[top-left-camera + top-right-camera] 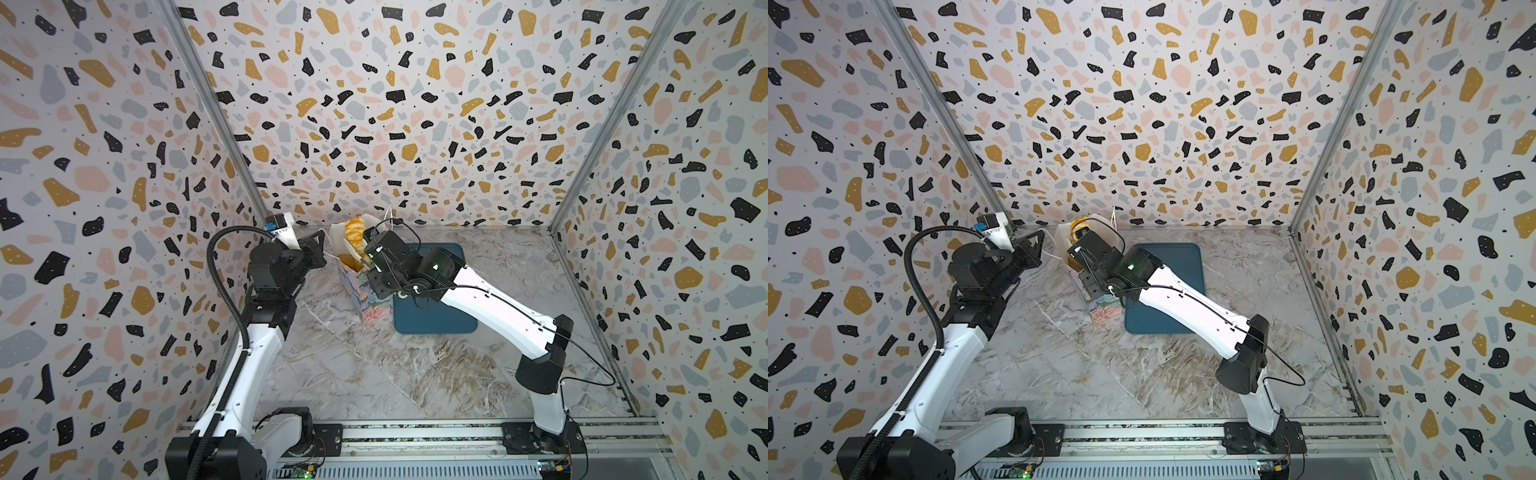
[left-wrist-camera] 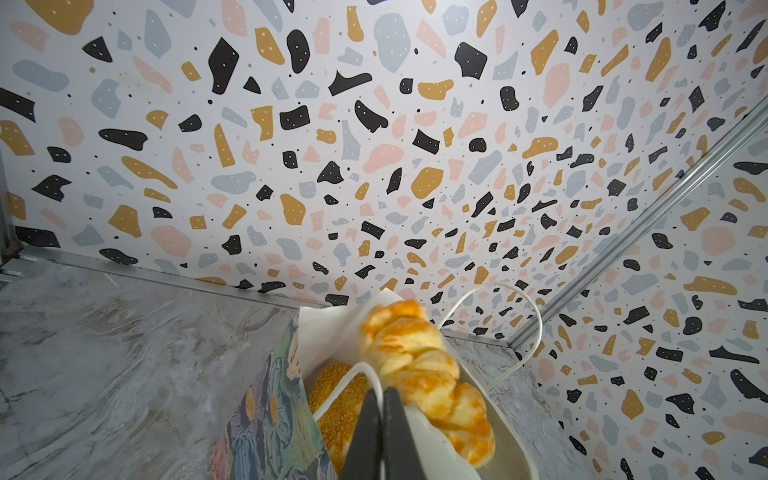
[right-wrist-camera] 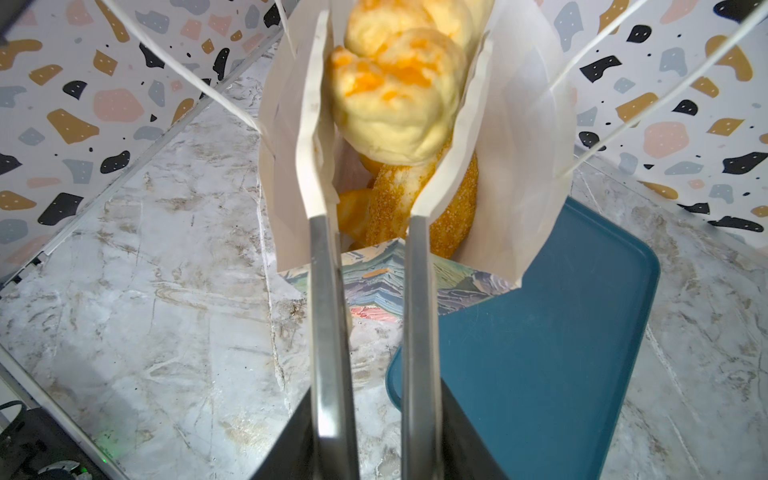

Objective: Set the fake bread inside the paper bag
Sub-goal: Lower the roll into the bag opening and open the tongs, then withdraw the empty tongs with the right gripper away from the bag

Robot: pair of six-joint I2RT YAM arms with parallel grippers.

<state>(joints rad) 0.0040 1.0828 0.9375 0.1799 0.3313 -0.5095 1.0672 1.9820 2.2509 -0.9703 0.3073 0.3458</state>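
From here I see my left tool [image 2: 381, 392] clenched on the cord handle [image 2: 365, 368] of the paper bag [image 2: 266, 415] standing on the table [image 3: 166, 249], and my right tool [image 3: 403, 41] released, fingers parted either side of the plaited pastry [image 2: 419, 370] poking from the bag's mouth above the seeded loaf [image 2: 336, 407].

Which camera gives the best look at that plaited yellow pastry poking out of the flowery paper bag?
The left wrist view: the plaited yellow toy pastry shows almost its whole length, rising from the floral paper bag, though slightly blurred. The right wrist view shows only its near end, close up. In a top view it is small.
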